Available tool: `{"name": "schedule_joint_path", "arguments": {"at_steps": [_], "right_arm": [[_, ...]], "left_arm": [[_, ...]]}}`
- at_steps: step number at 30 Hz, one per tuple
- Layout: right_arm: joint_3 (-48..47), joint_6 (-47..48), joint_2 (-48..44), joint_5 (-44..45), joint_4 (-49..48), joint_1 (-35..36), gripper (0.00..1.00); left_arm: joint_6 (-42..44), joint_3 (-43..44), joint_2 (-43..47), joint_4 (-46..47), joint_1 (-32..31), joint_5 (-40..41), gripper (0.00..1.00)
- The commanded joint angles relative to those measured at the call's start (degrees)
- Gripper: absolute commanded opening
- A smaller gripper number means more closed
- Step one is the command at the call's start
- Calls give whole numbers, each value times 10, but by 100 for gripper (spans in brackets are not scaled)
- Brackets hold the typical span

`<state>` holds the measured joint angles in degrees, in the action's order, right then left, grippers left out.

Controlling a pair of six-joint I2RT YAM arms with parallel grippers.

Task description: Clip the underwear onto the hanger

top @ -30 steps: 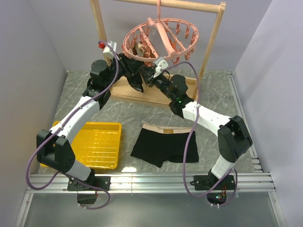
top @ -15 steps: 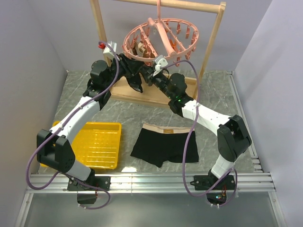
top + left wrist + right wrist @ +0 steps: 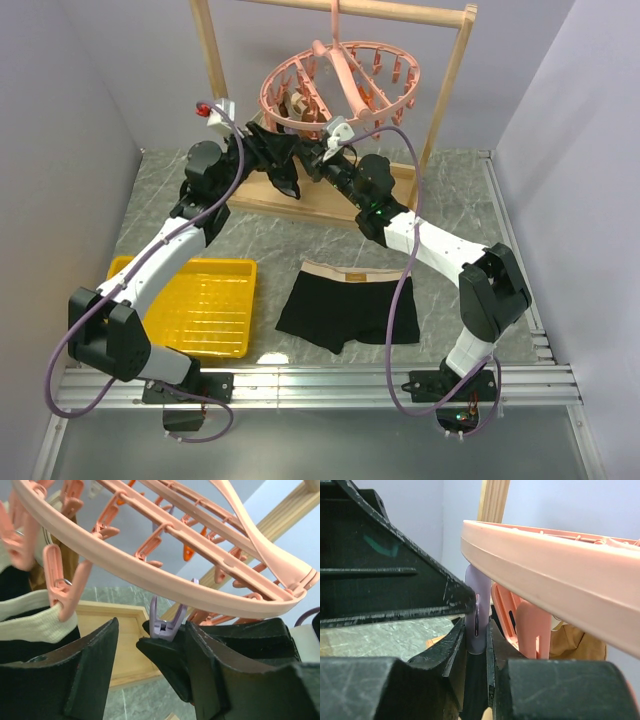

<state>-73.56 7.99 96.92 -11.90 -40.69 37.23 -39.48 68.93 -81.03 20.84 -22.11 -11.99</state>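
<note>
The underwear, black boxer briefs with a tan-pink waistband, lies flat on the table in front of the arms, and neither gripper touches it. The salmon-pink hanger hangs from the wooden rack, and its ring shows close above both grippers. My right gripper is shut on a lilac peg that dangles under the ring. My left gripper stands open just to the left of it, with the peg and a right fingertip in the gap between its jaws.
Another dark garment with a cream band hangs from a pink peg at the ring's left side. The wooden rack's posts and base stand behind the grippers. A yellow tray sits at the front left.
My left gripper has opened and its wrist has drawn back a little to the left. My right gripper has closed tighter on the lilac peg. The underwear has not moved.
</note>
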Motion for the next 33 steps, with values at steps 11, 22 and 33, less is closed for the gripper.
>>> {"name": "schedule_joint_path", "arguments": {"at_steps": [11,22,33], "right_arm": [[-6,4,-14,-29,-23,5,0],[6,5,-21,-39,-27,6,0],[13,6,-24,-42,-21,5,0]], "left_arm": [[-2,15,6,68,-2,14,53],[-13,42,-18,74,-2,-1,49],[-24,46,-22,85,0,3,3]]}}
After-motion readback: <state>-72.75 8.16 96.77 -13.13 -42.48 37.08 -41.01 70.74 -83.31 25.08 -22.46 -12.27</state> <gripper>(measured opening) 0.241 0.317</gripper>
